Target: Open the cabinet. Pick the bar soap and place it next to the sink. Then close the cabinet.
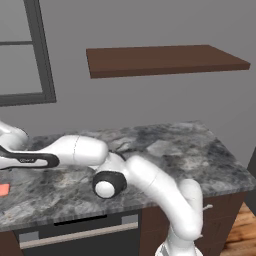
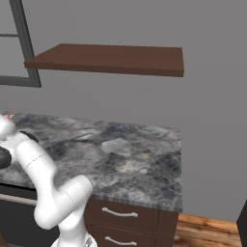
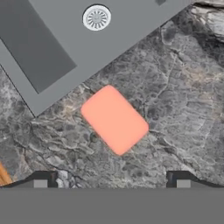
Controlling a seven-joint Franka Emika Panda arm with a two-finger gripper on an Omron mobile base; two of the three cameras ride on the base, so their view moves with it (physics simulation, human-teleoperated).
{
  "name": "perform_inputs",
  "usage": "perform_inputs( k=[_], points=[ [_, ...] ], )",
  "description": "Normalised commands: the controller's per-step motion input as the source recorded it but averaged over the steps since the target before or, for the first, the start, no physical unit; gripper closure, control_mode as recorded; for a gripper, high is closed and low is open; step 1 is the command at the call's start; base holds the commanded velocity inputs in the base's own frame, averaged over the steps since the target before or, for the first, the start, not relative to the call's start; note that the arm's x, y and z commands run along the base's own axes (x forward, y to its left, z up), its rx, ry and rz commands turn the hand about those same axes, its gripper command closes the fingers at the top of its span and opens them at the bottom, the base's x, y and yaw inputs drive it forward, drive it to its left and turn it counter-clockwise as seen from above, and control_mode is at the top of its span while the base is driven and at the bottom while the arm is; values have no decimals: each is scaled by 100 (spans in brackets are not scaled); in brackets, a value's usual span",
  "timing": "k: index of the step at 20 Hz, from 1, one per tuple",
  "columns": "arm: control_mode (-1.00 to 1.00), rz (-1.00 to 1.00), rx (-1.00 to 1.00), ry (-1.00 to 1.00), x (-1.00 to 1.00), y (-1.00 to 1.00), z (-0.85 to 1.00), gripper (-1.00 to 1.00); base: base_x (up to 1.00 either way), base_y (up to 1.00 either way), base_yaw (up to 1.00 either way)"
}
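Observation:
The bar soap [image 3: 114, 119], a flat salmon-pink block, lies on the dark marble counter [image 3: 183, 96] just outside the corner of the grey sink [image 3: 131, 30], whose round drain [image 3: 96, 17] is at the top of the hand view. My gripper [image 3: 111, 180] hovers above the soap, open, its two fingertips [image 3: 43, 179] spread wide and holding nothing. In the left base view the soap [image 1: 3, 189] is an orange-red patch at the far left edge, and my arm [image 1: 80, 150] reaches left across the counter toward it.
A brown wall shelf [image 1: 165, 60] hangs above the counter [image 1: 190, 150], with a dark window frame [image 1: 42, 50] to its left. Below the counter are a dark appliance front [image 1: 75, 232] and wooden drawers [image 2: 130, 214]. The counter ends at the right [image 2: 178, 169].

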Motion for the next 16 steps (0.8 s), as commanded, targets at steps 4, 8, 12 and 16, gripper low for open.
perform_inputs(
  k=[4, 8, 12, 16],
  points=[
    [-100, -4, 0, 0, -28, -60, 33, -100, 0, 0, 0],
    [-100, -6, 0, 0, -45, -73, 32, -100, 0, 0, 0],
    [-100, -7, 7, -4, -93, -75, 47, -100, 0, 0, 0],
    [-100, -12, 17, -6, -100, -92, 38, -100, 0, 0, 0]
  ],
)
